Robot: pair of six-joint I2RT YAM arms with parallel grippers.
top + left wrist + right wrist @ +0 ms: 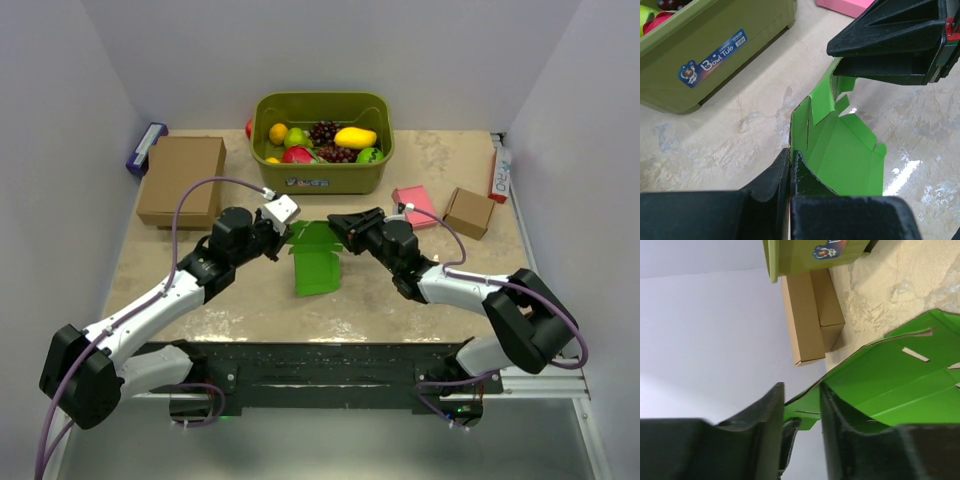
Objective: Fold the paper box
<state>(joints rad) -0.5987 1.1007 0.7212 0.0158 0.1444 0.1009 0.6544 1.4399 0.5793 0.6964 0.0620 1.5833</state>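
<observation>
Paper box [318,262] is held up above the middle of the surface [400,300], between the two arms and just in front of the olive bin [322,172] of toy fruit. It looks early in the folding: the base panel hangs down open, one long side wall is raised on the left, and the far end with its small tabs is lifted and crumpled rather than locked. By my reading, the remaining walls still have to be stood up and the tabs tucked into their slots. The left tool [790,159] is clenched on the near edge of the raised wall, pinching the thin card. The right tool [799,407] has its jaws apart and straddling the edge of a far flap, with a gap visible on one side, so it does not seem to be gripping yet. The card is bright green, thin, matte and sharply creased, with cut slits and angled tabs; it bends easily. The surface is a glossy, beige, stone-patterned top. A brown cardboard box [182,180] and a pink flat box [415,205] lie well apart from the work.
</observation>
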